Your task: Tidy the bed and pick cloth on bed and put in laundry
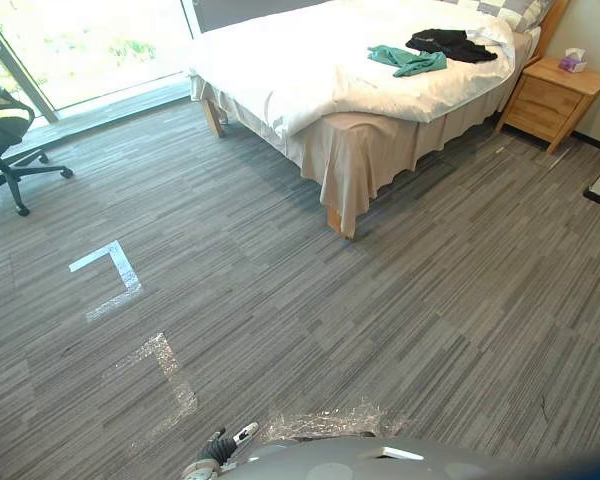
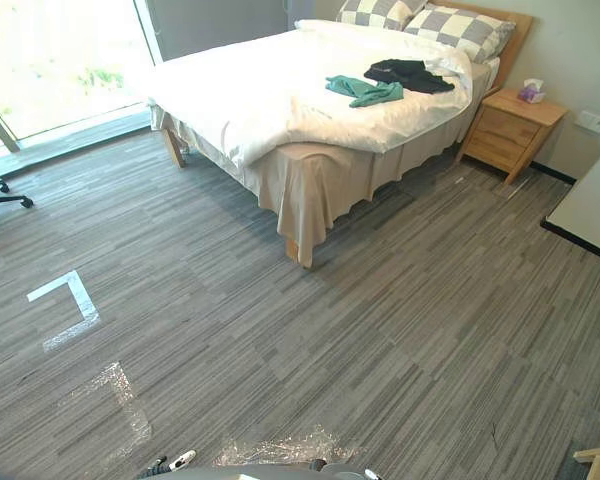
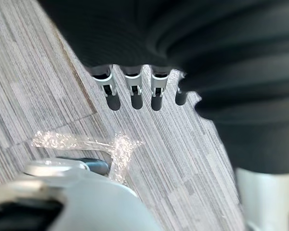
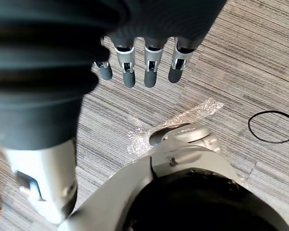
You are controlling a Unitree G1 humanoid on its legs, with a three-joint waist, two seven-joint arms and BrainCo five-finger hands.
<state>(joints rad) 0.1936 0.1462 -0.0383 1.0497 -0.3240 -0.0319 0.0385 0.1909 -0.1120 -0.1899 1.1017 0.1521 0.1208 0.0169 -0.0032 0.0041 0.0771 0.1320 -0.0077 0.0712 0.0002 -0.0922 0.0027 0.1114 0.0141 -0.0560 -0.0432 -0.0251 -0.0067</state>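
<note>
Okay, start state: nothing picked up yet. Green cloth and black cloth lie on the bed, on top of the white duvet, just short of the checked pillows. They look to be touching, with the black one nearer the pillows. Bed is well apart from the robot, across open carpet. Left hand hangs over the carpet, fingers straight, empty. Right hand same: released, nothing in it. Handling guess: both cloths are light, soft and floppy, lying in loose crumpled heaps, so they will drape and trail when lifted. Best hold is probably a raised fold near the middle of each heap, so the bulk comes up together; an edge grab likely leaves a long tail. Risk is pinching duvet along with cloth, so pinch high on the fold. Green one sits on the nearer side, so take it first. Duvet lies skewed, the foot corner bare with beige skirt showing, so tidying is not done. Nightstand stands beside the bed's head, chair by the window, neither in the way.
</note>
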